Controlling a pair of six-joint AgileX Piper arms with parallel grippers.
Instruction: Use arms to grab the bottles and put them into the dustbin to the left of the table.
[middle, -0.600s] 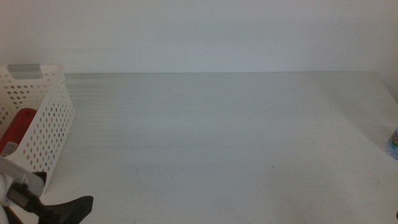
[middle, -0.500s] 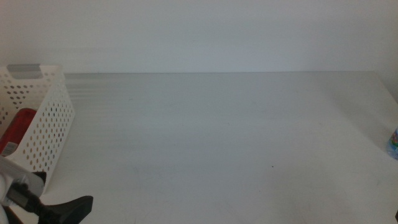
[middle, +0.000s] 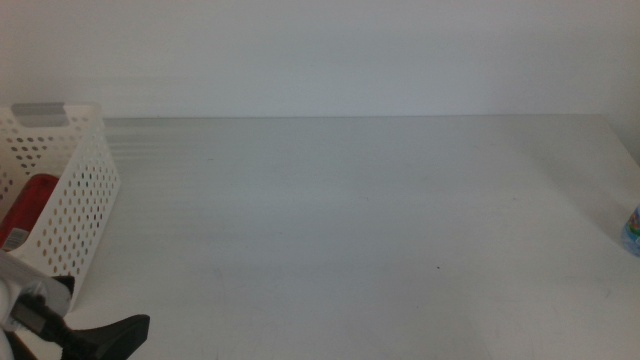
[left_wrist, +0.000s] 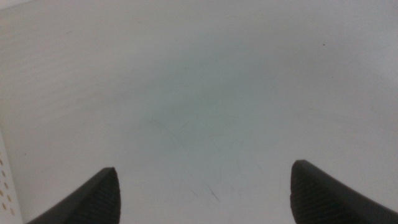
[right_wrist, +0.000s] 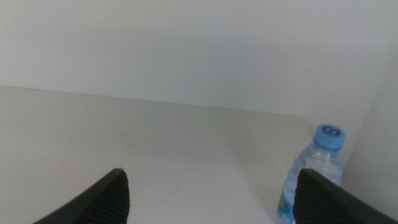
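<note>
The white perforated dustbin (middle: 75, 190) stands at the table's left edge, and the red can (middle: 28, 210) lies inside it. The small clear blue-capped bottle (middle: 632, 230) stands upright at the table's right edge; it also shows in the right wrist view (right_wrist: 314, 171). The pale-yellow juice bottle is out of view. My left gripper (left_wrist: 202, 199) is open and empty over bare table; it shows at the bottom left of the middle view (middle: 105, 338), beside the dustbin. My right gripper (right_wrist: 211, 199) is open and empty, with the bottle standing ahead near one jaw. The right arm is out of the middle view.
The white table (middle: 350, 220) stretches bare between dustbin and bottle. A white wall (middle: 320, 50) runs behind it. A sliver of the dustbin's wall (left_wrist: 5, 186) shows in the left wrist view.
</note>
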